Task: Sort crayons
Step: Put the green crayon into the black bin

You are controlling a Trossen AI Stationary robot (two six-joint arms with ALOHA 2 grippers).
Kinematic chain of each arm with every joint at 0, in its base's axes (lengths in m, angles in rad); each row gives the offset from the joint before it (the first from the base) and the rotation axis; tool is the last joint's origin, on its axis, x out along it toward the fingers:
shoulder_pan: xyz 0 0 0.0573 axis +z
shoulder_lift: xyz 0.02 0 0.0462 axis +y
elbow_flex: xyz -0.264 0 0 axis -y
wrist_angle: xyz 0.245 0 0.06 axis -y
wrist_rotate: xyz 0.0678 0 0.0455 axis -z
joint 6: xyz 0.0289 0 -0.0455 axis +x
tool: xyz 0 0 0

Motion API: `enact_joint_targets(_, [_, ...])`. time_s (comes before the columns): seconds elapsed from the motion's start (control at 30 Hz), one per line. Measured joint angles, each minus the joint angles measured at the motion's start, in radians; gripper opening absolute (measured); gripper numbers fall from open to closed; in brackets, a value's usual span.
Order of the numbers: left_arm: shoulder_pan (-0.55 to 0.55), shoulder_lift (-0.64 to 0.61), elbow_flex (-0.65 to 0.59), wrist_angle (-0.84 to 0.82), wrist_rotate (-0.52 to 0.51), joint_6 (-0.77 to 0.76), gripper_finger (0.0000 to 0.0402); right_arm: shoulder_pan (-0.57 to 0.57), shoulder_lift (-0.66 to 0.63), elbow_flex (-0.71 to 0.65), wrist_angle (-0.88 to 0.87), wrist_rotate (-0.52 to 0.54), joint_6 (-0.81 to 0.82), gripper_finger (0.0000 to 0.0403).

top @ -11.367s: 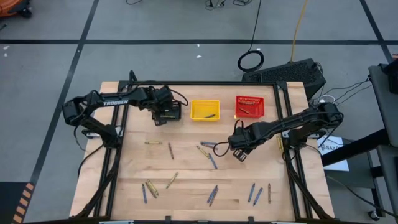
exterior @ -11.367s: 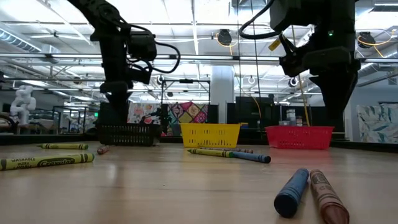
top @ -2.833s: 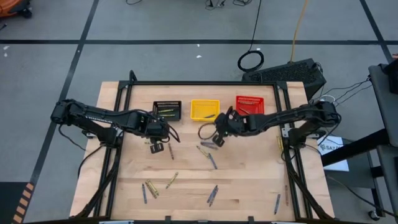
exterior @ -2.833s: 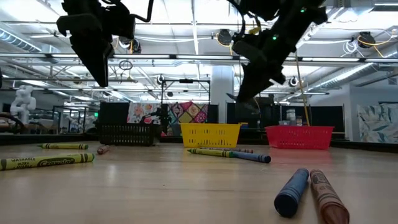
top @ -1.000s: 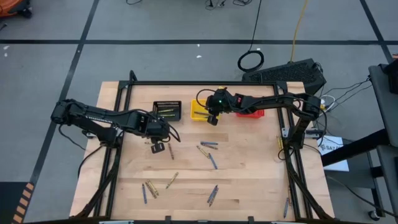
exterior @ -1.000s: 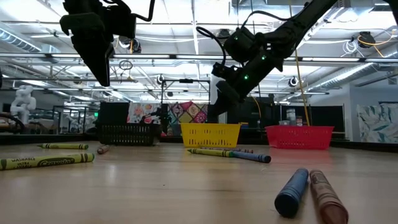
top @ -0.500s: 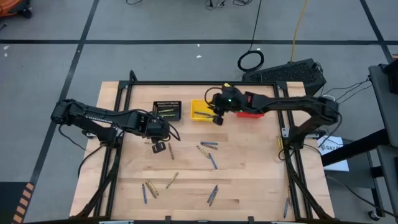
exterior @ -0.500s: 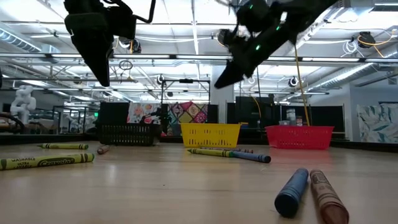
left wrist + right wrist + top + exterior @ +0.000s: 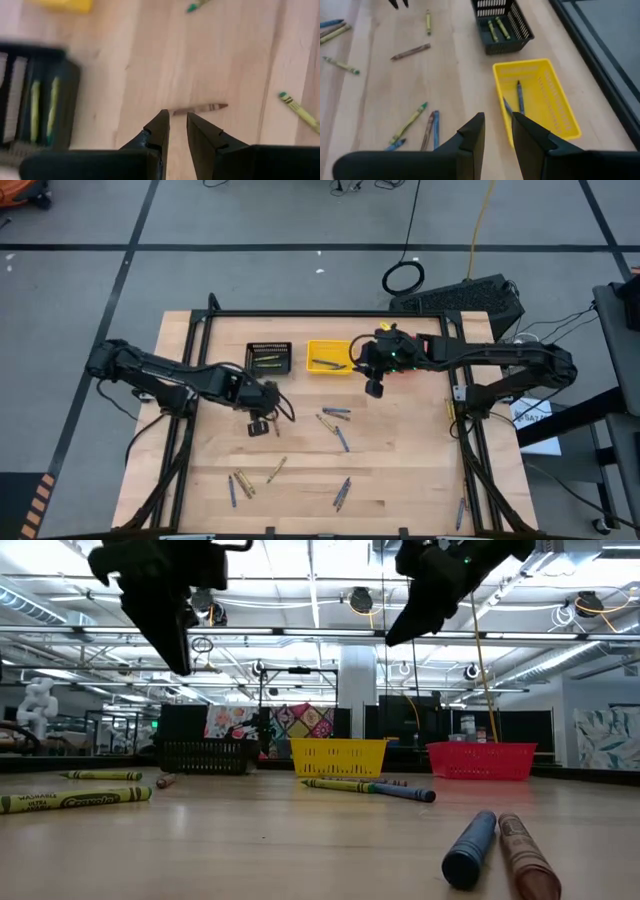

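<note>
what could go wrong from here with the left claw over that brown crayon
1. The left claw hangs over the brownish-red crayon, which lies crosswise to the narrow gap between its fingers; coming down, it may nudge or roll it rather than grip it.
2. The black basket holds olive-yellow crayons; a brown one dropped there would be mis-sorted.
3. The right claw hangs beside the yellow basket; both arms heading for the basket row could crowd each other.

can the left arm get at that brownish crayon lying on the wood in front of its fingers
Probably yes. The left end effector hovers above the brownish crayon, fingers parted with nothing between them. The crayon lies alone on bare table, clear of the black basket.
</note>
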Motion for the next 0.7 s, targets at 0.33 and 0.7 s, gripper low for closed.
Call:
enact_joint_targets(0.33, [0.011,0.219,-0.001,0.244,0.085,0.282,0.0068,0.028,-0.019,0.000,-0.071,0.004,0.023,0.0084])
enact_joint_targets(0.7, [0.082,0.268,0.000,0.396,0.117,0.359,0.0068,0.027,-0.019,0.000,-0.116,0.004,0.024,0.0084])
